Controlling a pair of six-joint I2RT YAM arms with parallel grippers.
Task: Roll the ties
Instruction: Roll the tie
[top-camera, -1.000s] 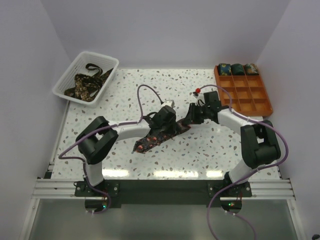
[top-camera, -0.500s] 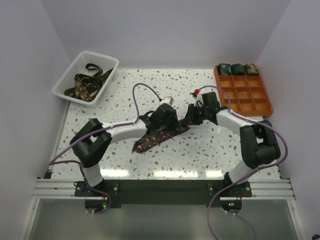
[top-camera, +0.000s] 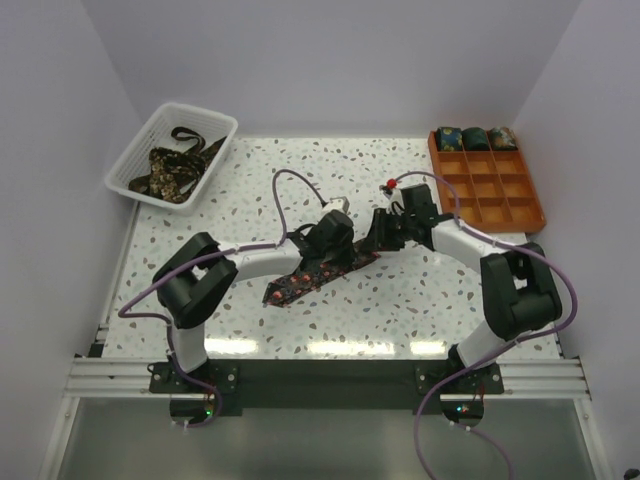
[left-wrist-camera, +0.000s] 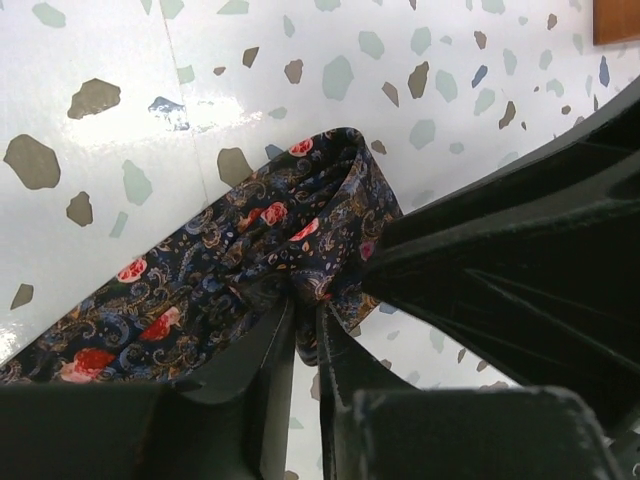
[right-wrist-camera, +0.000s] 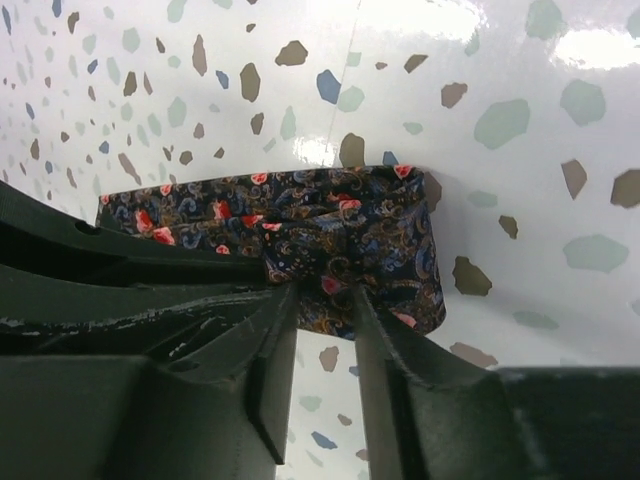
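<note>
A dark tie (top-camera: 310, 278) with red flowers lies slantwise at the table's middle, pointed end toward the near left. Its far end is folded over into a short double layer (right-wrist-camera: 350, 240). My left gripper (left-wrist-camera: 306, 312) is shut on that fold from one side, the cloth bunched between its fingers. From the other side my right gripper (right-wrist-camera: 325, 290) is slightly open at the same fold. In the top view the two grippers, left (top-camera: 345, 255) and right (top-camera: 382, 240), meet over the tie's far end. Three rolled ties (top-camera: 474, 138) sit in the orange tray's back row.
An orange gridded tray (top-camera: 495, 195) stands at the back right. At the back left a white mesh basket (top-camera: 172, 152) holds loose unrolled ties (top-camera: 172, 170). The right arm's black body (left-wrist-camera: 520, 260) fills the right of the left wrist view.
The left gripper opened briefly, then closed again on the tie's folded end. The left arm swung out and back. The right gripper stayed on the fold.
</note>
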